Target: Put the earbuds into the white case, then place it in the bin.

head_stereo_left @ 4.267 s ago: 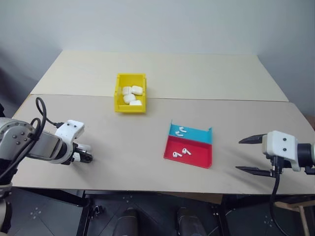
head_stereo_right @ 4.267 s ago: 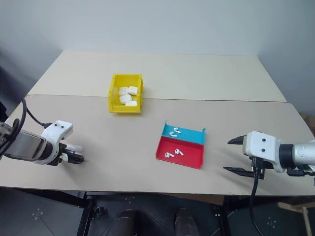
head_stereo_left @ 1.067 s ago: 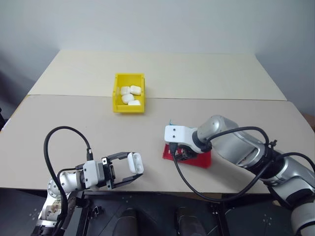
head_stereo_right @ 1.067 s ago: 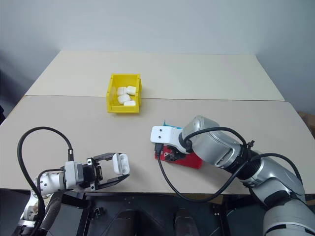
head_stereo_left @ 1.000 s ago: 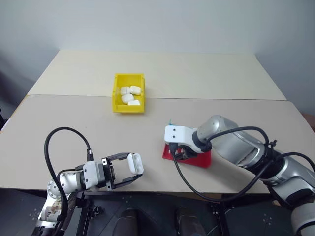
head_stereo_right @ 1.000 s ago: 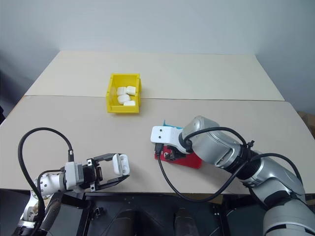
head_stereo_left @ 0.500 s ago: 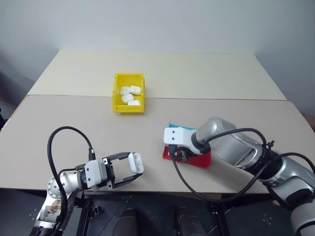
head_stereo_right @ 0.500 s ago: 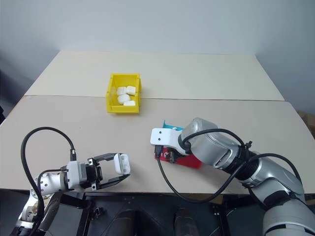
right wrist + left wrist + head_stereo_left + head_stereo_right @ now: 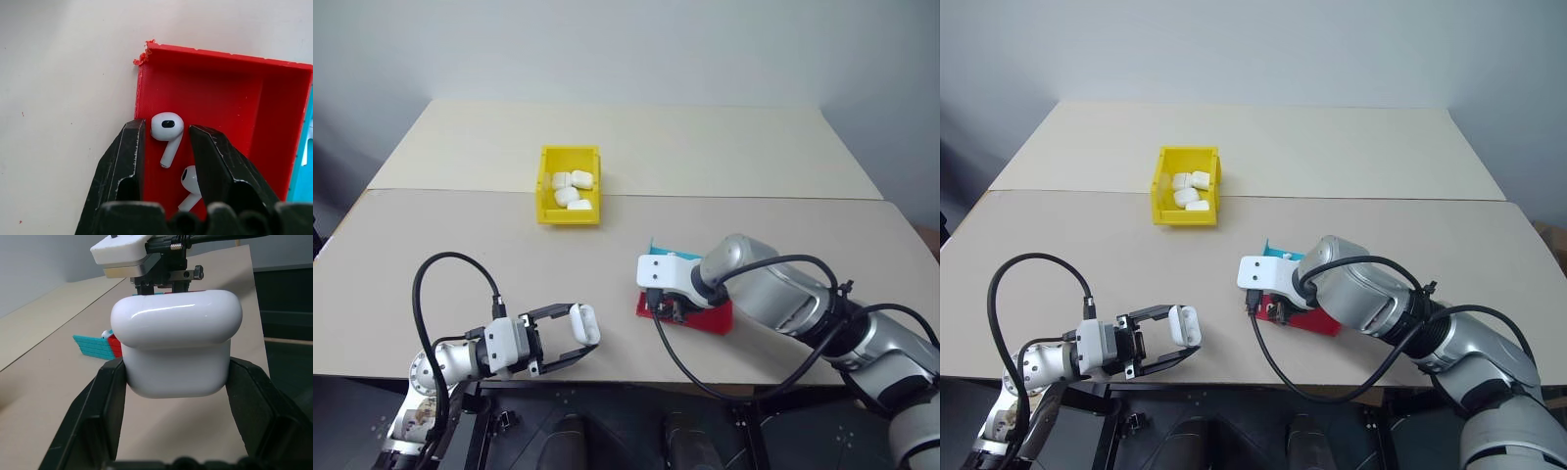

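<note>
1. Right wrist view: right pincer (image 9: pixel 165 134) points down into the red half of the tray (image 9: pixel 215 83), fingers (image 9: pixel 128 152) parted on either side of one earbud (image 9: pixel 167 128); contact with it cannot be told. A second earbud (image 9: pixel 190 183) lies just beside it, nearer the wrist.
2. Left wrist view: left pincer (image 9: pixel 177 369) is clamped on the white case (image 9: pixel 176 340), lid up, one finger on each side.
3. Head views: left pincer (image 9: pixel 576 338) holds the case (image 9: pixel 584 322) just above the near edge of the surface (image 9: pixel 460 245), well left of the tray (image 9: pixel 710 318).
4. Tray: red half towards the robot, blue half (image 9: pixel 658 247) behind it, mostly covered by the right arm.
5. Yellow bin (image 9: pixel 572 185): farther back on the surface, apart from both pincers; several white cases (image 9: pixel 574 189) lie inside.
</note>
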Robot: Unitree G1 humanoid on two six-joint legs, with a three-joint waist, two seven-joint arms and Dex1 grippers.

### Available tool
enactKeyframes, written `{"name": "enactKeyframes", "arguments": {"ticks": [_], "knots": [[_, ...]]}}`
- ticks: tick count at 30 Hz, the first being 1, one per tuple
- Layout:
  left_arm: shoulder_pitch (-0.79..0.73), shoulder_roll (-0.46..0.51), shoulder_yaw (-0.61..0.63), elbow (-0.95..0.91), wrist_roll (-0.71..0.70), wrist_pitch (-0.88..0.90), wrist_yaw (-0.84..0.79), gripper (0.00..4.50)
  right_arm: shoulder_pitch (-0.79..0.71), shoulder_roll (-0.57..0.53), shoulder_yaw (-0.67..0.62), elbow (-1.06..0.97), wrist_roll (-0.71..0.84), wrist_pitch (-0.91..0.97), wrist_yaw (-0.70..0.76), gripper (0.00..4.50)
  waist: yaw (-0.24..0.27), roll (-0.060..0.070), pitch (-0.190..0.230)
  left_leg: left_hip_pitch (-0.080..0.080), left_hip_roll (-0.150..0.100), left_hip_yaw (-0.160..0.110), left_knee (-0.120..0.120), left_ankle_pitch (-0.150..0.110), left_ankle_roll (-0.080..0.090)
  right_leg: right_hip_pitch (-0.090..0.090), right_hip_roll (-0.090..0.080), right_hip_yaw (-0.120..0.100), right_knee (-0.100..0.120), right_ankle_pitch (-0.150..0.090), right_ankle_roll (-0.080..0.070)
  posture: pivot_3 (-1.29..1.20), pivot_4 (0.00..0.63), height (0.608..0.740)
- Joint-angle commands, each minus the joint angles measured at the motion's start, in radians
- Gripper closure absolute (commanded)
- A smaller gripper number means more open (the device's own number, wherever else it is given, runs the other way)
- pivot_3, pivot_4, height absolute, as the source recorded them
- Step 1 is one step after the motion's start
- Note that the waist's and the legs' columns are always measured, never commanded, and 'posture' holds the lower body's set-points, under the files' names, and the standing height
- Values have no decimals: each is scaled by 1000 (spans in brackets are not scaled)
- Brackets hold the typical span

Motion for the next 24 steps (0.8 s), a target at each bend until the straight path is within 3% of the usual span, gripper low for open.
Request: {"name": "enactKeyframes", "arguments": {"ticks": [1,5,16,20,24], "knots": [[2,10,-1,-43,1,2,12,1729,-12,0,0,-14,-13,-20,-6,2903,0,0,0,0,0,0,0,0,0,0,0,0,0,0,0,0,150,740],[-2,14,-3,-44,1,7,14,1729,-13,1,0,-13,-16,-22,-10,3869,0,0,0,0,0,0,0,0,0,0,0,0,0,0,0,0,150,740],[-13,10,-6,-61,-5,34,28,1729,-18,-20,-38,-51,-6,-14,-8,3869,0,0,0,0,0,0,0,0,0,0,0,0,0,0,0,0,150,740],[-29,3,-5,-93,-37,69,33,1729,-15,-59,-241,-135,88,37,13,3869,3,0,0,-3,0,0,0,0,0,-3,0,0,0,0,0,0,150,740],[-71,-15,-26,-113,-74,91,21,1729,12,-90,-524,-183,209,56,28,3869,8,0,0,-4,0,0,0,0,0,-4,0,0,0,0,0,0,150,740]]}}
